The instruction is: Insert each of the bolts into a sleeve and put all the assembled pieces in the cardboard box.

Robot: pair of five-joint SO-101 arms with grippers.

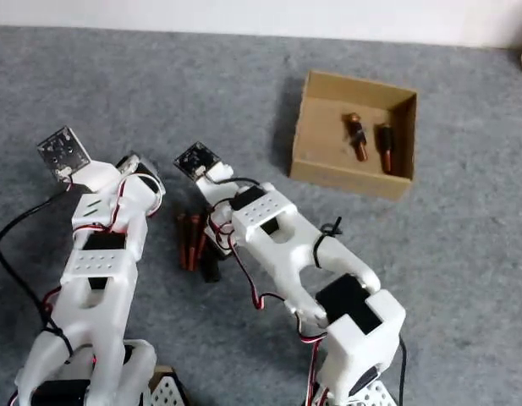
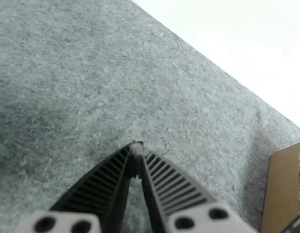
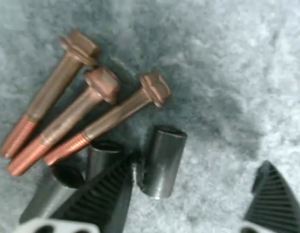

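Three copper bolts (image 3: 86,114) lie side by side on the grey mat, also seen as bolts (image 1: 189,241) in the high view. Three dark sleeves rest beside their threaded ends: one sleeve (image 3: 164,160), a second sleeve (image 3: 102,156) and a third sleeve (image 3: 52,187). My right gripper (image 3: 197,167) is open just above them, with the first sleeve between its fingers, close to one finger (image 3: 103,194). My left gripper (image 2: 135,148) is shut with nothing in it, over bare mat to the left of the bolts. The cardboard box (image 1: 315,127) at the back right holds two assembled pieces (image 1: 370,139).
Grey mat covers the table. A corner of the box (image 2: 286,189) shows in the left wrist view. Cables run along both arms. Open mat lies between the bolts and the box.
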